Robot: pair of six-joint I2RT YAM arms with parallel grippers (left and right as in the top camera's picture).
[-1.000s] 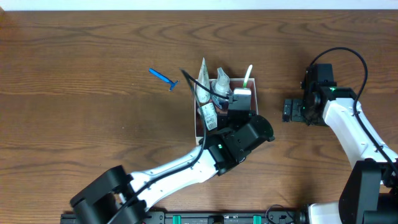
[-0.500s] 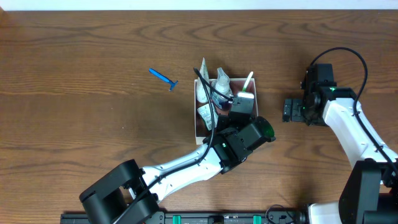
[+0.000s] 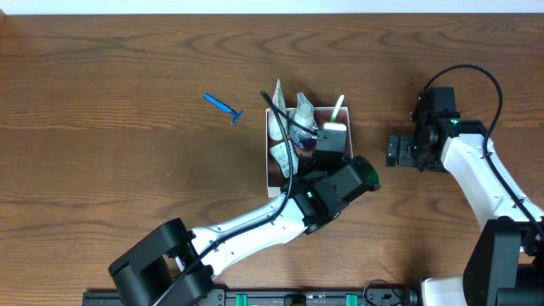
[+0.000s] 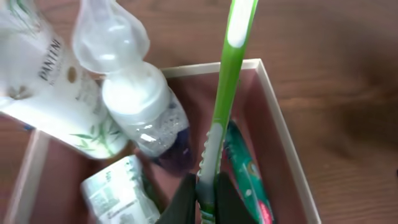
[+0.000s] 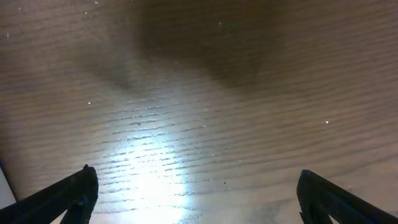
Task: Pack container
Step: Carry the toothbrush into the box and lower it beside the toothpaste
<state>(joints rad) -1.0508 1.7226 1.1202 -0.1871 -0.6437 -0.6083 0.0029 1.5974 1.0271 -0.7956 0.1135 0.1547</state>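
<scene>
The container (image 3: pixel 269 170), a shallow white-walled box with a reddish-brown inside (image 4: pixel 283 143), sits mid-table. It holds a white tube (image 4: pixel 43 93), a clear bottle (image 4: pixel 140 106), a small packet (image 4: pixel 115 193) and a green-red tube (image 4: pixel 245 174). My left gripper (image 4: pixel 205 205) is shut on a green toothbrush (image 4: pixel 224 93), whose white head (image 3: pixel 339 104) leans over the container's far right corner. My right gripper (image 5: pixel 196 193) is open and empty over bare wood, right of the container (image 3: pixel 395 151).
A blue razor (image 3: pixel 223 107) lies on the wooden table left of the container. The table's far edge runs along the top of the overhead view.
My left gripper has shifted slightly right and toward the container's right side, still holding the toothbrush. The right arm has not moved.
</scene>
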